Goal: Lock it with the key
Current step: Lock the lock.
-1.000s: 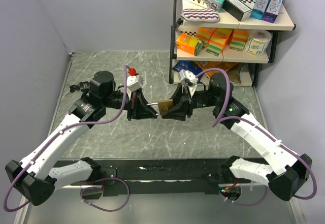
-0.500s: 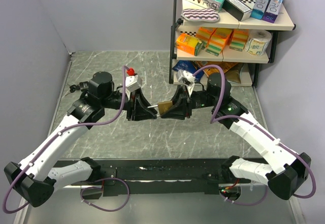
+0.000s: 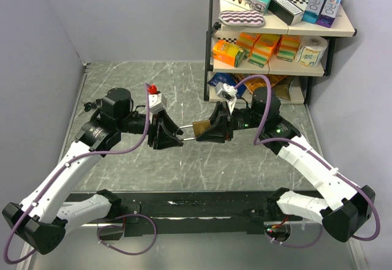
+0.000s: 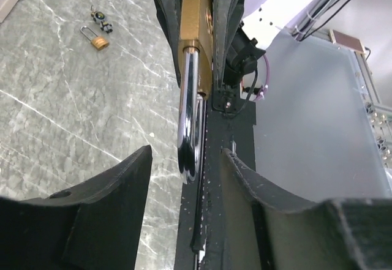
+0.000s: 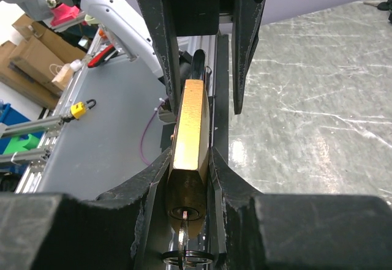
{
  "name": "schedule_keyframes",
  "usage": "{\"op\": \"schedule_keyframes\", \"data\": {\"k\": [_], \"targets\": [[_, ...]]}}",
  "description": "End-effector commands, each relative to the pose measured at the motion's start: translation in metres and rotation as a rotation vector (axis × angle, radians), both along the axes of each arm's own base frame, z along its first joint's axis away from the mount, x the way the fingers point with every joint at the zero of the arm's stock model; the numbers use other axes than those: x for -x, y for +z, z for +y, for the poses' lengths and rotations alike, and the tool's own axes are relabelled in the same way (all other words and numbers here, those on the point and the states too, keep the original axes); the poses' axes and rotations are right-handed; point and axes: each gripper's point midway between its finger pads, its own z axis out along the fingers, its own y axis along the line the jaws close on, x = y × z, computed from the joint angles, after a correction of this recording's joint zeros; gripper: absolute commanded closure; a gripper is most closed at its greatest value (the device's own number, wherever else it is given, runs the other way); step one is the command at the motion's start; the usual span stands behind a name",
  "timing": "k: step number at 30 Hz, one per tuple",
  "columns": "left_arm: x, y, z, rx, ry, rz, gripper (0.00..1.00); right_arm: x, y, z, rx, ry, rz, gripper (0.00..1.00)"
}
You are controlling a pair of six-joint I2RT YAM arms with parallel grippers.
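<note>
Looking down from the top view, both arms met above the middle of the bench [image 3: 184, 178]. The right gripper [image 3: 207, 134] carried the brass padlock [image 3: 200, 127] in the air. Its shackle [image 3: 185, 135] pointed toward 9 o'clock, where the left gripper [image 3: 173, 136] sat around its end. A shelf rack [image 3: 207, 43] stood at 1 o'clock of the padlock, well apart from it.

From the left wrist view, the left gripper [image 4: 185, 157] was apart, one finger at 8 o'clock and the other at 4 o'clock of the shackle's rounded end. Neither finger touched the steel. The shackle ran up toward 12 o'clock into the brass body. A small padlock [image 4: 98, 40] with keys lay on the bench at 10 o'clock, well apart.

From the right wrist view, the right gripper [image 5: 188, 160] was clamped on the padlock's two flat sides. What looked like the key [image 5: 182, 236] sat in the keyway at the 6 o'clock end, with its ring showing just below.

As a judgement, the task was partway through: the padlock was lifted and held firmly, and the key appeared to be inserted. I could not tell whether the shackle was fully seated. Pressing it home and turning the key seemed to be what remained, and the free left gripper seemed placed for the pressing.
</note>
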Motion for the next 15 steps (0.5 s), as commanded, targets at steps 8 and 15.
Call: {"op": "schedule_keyframes", "data": {"k": [8,15], "targets": [[0.006,0.007,-0.01,0.025,-0.021,-0.025,0.57,0.007,0.036,-0.001,-0.105,0.03,-0.115,1.0],[0.01,0.006,-0.013,0.029,-0.038,-0.01,0.79,0.009,0.036,0.0,-0.111,0.039,-0.108,1.0]]}}
